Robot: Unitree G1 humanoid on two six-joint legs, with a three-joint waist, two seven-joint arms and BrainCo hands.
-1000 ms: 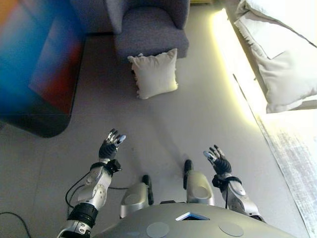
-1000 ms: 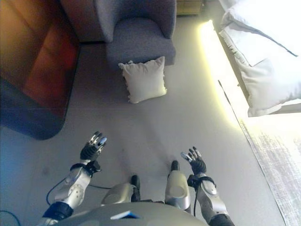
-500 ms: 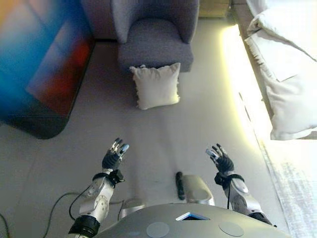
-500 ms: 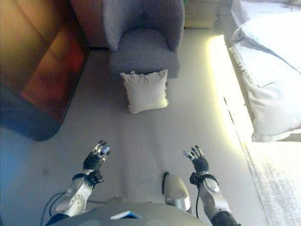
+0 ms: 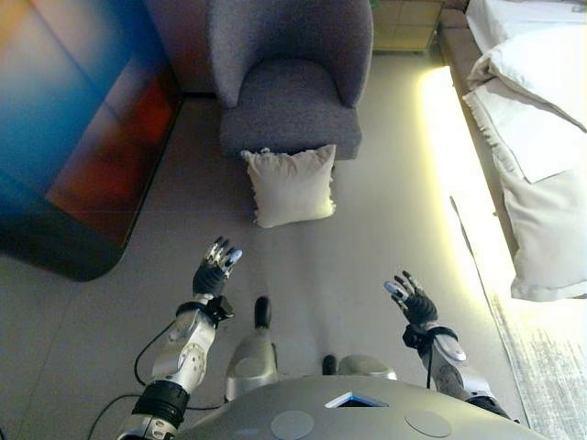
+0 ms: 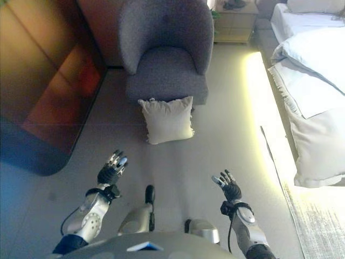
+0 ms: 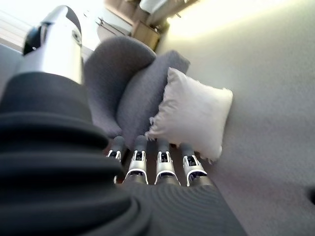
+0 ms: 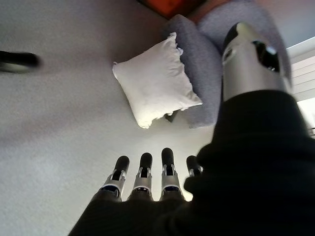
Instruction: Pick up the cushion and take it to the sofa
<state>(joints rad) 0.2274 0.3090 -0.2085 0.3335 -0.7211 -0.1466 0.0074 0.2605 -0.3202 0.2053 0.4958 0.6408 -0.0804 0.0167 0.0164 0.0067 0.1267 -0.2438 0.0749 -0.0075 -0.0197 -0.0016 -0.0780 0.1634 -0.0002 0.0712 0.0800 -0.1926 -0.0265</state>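
Observation:
A cream cushion lies on the grey floor, leaning against the front of a grey armchair. It also shows in the left wrist view and the right wrist view. My left hand is raised, open and empty, short of the cushion and a little to its left. My right hand is raised, open and empty, well short of the cushion and to its right. Both hands' fingers are straight and hold nothing.
A large dark cabinet with a glossy front stands on the left. A bed with white bedding lies along the right, with a lit strip at its base. A small wooden nightstand stands at the back.
The view has shifted as I step forward: the armchair and cushion sit lower in view and closer. Both hands stay raised and open.

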